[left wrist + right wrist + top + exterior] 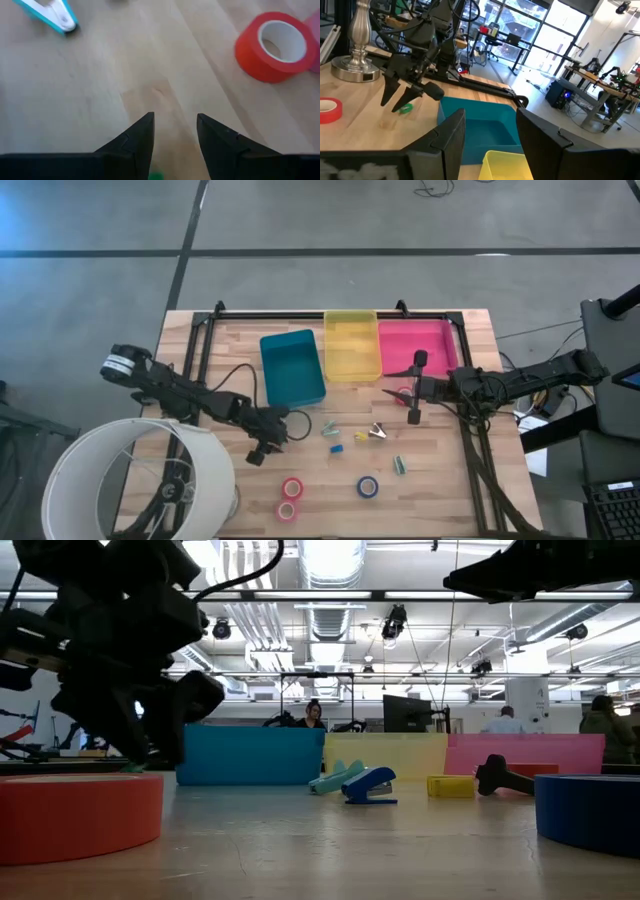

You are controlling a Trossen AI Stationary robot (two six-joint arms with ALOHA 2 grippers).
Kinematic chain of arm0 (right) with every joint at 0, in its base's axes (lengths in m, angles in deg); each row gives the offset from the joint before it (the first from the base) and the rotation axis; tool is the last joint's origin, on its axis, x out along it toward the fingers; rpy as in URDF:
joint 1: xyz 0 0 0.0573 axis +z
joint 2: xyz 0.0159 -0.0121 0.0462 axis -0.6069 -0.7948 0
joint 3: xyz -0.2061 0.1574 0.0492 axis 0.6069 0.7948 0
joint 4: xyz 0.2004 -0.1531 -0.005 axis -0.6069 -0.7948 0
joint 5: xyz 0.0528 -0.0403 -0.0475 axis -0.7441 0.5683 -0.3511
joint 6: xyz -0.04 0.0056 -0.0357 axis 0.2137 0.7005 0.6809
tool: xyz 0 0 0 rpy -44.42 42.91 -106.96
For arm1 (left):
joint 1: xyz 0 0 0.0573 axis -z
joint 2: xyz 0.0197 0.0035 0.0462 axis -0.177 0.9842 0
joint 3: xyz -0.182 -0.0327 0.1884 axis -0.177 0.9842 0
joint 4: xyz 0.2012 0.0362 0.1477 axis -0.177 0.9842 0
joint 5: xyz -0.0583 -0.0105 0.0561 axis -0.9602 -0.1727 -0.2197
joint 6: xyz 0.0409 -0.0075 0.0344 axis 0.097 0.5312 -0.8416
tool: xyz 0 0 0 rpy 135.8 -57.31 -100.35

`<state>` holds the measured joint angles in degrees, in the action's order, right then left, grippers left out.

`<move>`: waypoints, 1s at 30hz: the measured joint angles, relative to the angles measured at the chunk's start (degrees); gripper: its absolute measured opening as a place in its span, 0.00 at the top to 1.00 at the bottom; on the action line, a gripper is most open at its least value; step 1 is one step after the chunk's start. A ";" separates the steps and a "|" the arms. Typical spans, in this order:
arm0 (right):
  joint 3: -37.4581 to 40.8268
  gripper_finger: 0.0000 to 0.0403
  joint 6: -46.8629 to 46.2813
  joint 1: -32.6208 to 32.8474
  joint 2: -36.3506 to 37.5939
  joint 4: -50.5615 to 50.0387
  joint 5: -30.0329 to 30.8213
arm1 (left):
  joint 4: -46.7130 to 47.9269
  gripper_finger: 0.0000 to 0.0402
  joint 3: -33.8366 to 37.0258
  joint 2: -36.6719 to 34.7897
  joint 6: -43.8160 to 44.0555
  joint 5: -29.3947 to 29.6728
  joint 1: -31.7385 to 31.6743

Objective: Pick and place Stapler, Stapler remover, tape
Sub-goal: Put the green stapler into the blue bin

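My left pincer (258, 452) hovers low over the wooden surface (440, 480), open and empty. The red tape rolls (291, 488) lie just near-right of it; the blue roll (367, 486) farther right. My right pincer (414, 416) hangs open by the pink bin (415, 340).

We see a light wooden desk (440, 480) carrying three open bins side by side along its far edge: a teal bin (292, 368), a yellow bin (351, 345) and a pink bin (417, 348). Toward the near edge lie two pinkish-red tape rolls (290, 498), touching each other, and a dark blue tape roll (368, 487) well apart from them. Between bins and rolls we find small scattered items: a teal stapler remover (330, 427), a blue stapler (336, 448), a yellow block (361, 436) and a green piece (399, 465). A white lampshade (135, 480) overlaps the near left corner.
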<state>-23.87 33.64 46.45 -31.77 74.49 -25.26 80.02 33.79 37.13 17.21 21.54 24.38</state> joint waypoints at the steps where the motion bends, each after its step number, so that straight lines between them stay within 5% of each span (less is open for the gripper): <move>1: 0.00 0.57 -0.02 0.00 0.00 0.00 0.00 | 0.23 0.62 -0.43 0.15 -0.30 0.17 -0.04; 6: 0.00 0.57 -0.01 0.00 0.00 0.00 -0.02 | 4.72 0.62 -3.83 -0.49 -3.35 2.14 0.02; 13: 0.00 0.57 -0.02 0.00 0.00 -0.02 -0.02 | 29.06 0.62 -11.12 -0.81 2.87 8.30 -0.04; 30: 0.00 0.57 -0.02 0.00 0.00 -0.04 -0.02 | 24.49 0.63 -5.55 -0.81 6.10 8.38 -0.03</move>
<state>-23.87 33.62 46.45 -31.77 74.44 -25.29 104.51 28.24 36.32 23.31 29.93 24.35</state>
